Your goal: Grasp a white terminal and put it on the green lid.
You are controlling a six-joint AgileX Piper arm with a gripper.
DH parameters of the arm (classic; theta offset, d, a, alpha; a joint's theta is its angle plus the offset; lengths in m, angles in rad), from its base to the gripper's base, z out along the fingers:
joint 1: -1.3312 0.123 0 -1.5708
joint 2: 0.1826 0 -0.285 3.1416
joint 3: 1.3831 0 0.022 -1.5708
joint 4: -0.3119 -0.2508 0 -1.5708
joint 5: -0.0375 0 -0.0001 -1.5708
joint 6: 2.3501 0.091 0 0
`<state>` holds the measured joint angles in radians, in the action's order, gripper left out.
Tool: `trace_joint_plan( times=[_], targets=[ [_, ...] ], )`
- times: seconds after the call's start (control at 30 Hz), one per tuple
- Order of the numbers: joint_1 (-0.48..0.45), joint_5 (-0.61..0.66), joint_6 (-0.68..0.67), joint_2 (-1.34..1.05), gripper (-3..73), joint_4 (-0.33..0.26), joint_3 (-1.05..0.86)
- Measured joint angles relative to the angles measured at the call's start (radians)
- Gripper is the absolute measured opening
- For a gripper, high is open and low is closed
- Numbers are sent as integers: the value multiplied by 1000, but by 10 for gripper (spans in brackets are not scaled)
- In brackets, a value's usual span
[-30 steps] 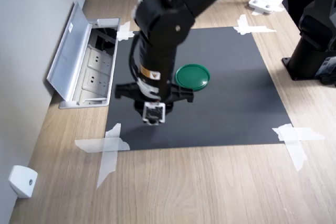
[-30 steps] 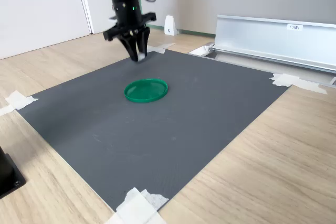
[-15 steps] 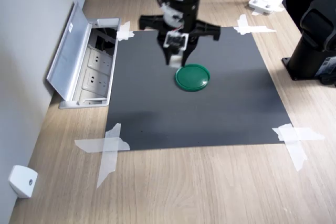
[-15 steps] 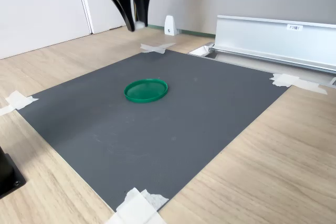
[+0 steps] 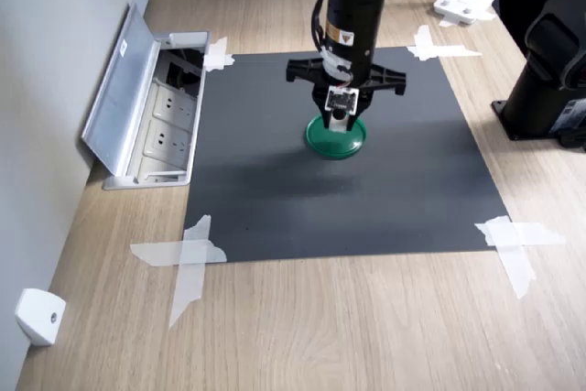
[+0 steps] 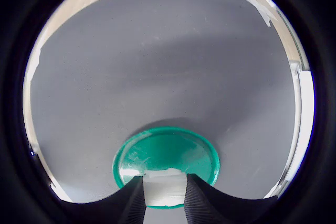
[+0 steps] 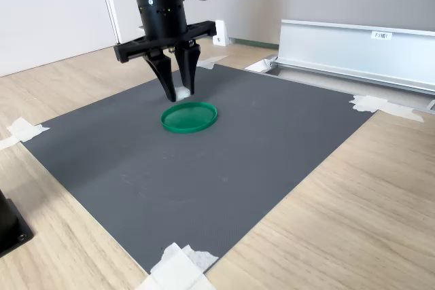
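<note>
Arm vertical, fingers pinching white terminal just above green lid

lid on the mat, terminal between the fingers just above it

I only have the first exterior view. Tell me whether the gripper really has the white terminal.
Observer: Yes. In the wrist view the white terminal sits pinched between the jaws of the gripper.
Operator: Report where it sits over the green lid.
Observer: In the wrist view the green lid lies right under it.
Operator: Say if it touches yet.
Observer: In the second exterior view the terminal hangs just above the lid's far rim; contact cannot be told.
</note>
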<state>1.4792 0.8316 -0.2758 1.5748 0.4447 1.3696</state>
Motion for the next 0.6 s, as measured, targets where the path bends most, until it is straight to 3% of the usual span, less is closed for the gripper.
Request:
trace_joint_plan(
  times=[0.13, 0.37, 0.43, 0.6],
  targets=[
    [0, -26, 60, 12, 269, 39, -5],
    [0, -39, 64, 32, 275, 46, -5],
    [0, -40, 64, 33, 315, 46, -5],
    [0, -46, 70, 33, 502, 46, -5]
  ],
)
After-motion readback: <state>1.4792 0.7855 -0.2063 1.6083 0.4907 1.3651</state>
